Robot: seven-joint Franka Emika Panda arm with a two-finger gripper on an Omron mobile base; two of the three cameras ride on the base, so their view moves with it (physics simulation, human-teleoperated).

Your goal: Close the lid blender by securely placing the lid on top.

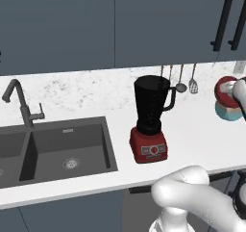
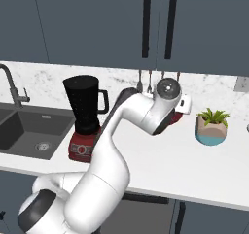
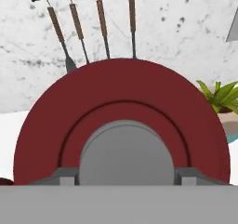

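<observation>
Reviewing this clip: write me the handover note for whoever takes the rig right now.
Gripper: shut on the lid, fingers either side of its grey knob, lid held up off the counter, to the right of the blender.
Blender: on the counter right of the sink, jar open on top.
Potted plant stands near the hand.
Done: lid picked up.
Left: carry it left over the jar, seat it on the rim, release.

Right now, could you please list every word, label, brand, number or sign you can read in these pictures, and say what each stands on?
No readable text anywhere.
blender: the red base carries a round dial and small pale marks beside it, too small and blurred to read.
lid: plain red with a grey knob, no lettering.
sink: one small pale mark on its rear wall, unreadable.
</observation>
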